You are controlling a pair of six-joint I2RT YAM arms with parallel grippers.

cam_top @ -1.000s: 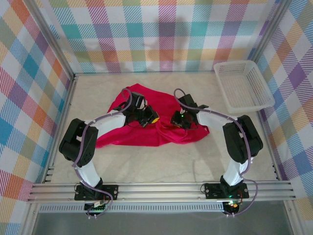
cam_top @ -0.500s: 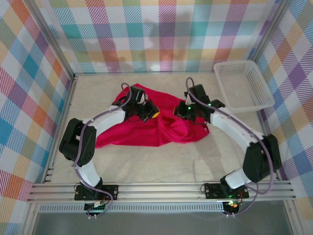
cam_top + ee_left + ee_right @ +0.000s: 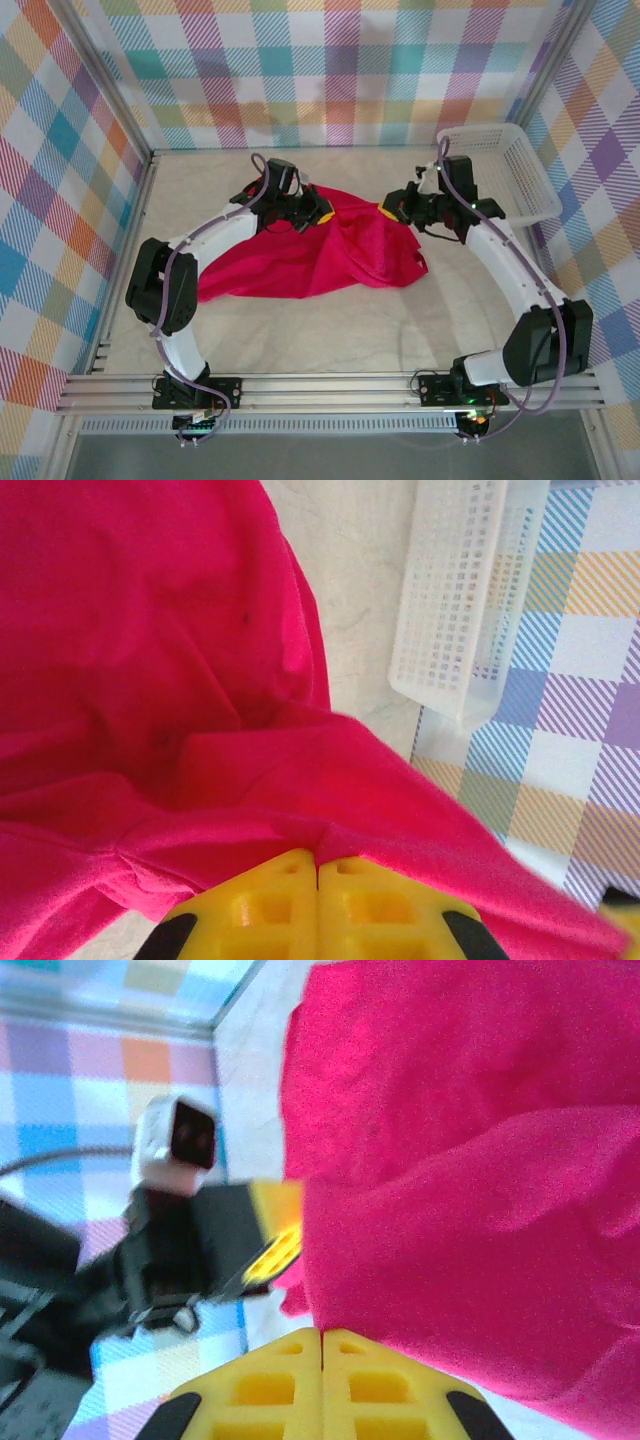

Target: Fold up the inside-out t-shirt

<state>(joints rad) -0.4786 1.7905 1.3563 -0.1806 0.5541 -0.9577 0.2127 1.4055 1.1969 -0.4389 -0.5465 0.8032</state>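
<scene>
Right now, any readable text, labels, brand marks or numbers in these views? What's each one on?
None can be read.
red t-shirt: plain fabric, no print, and no tag lettering can be made out.
white mesh basket: no label.
plaid walls: pattern only, no signs.

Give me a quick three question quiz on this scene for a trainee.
1. True or false: the left gripper is shut on the red t-shirt.
2. Where does the white basket stand? A: far right corner of the table. B: near left corner. C: on the shirt.
3. What does the right gripper pinch?
Key: 1 true; 2 A; 3 the red t-shirt.
</scene>
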